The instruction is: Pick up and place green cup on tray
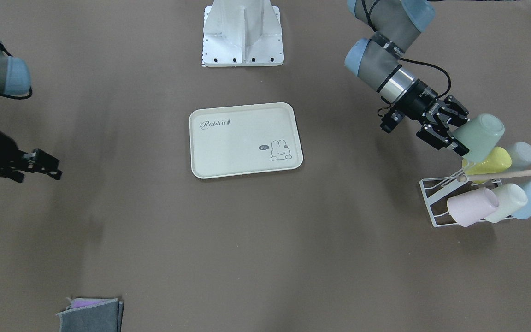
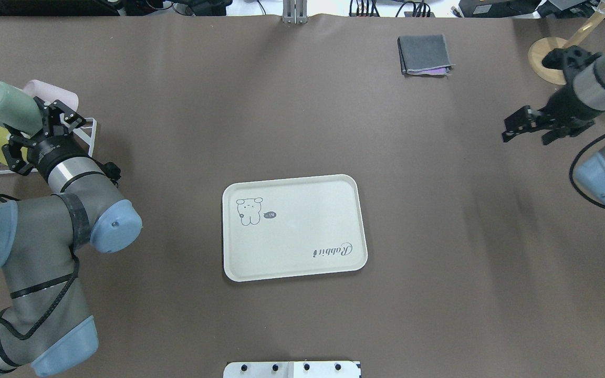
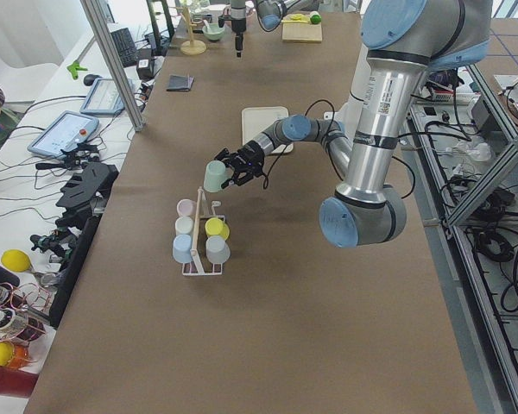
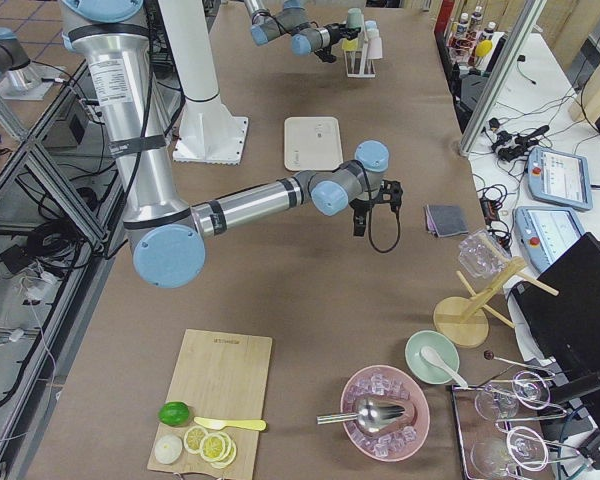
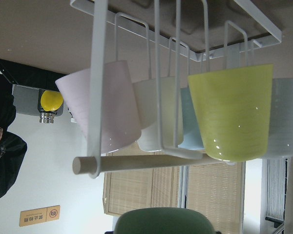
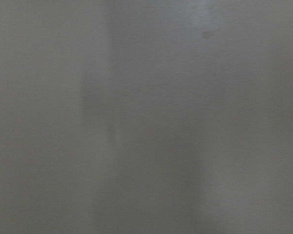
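my left pincer [image 1: 453, 130] is clamped on the sage green plastic cup [image 1: 480, 137], above the white wire rack [image 1: 436, 203]; my right pincer [image 1: 46, 167] is wide open.

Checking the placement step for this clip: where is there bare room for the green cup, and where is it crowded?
The tray is bare inside its rim, with open table all round it. It is crowded at the rack, where the left gripper holds the green cup close above the yellow cup.
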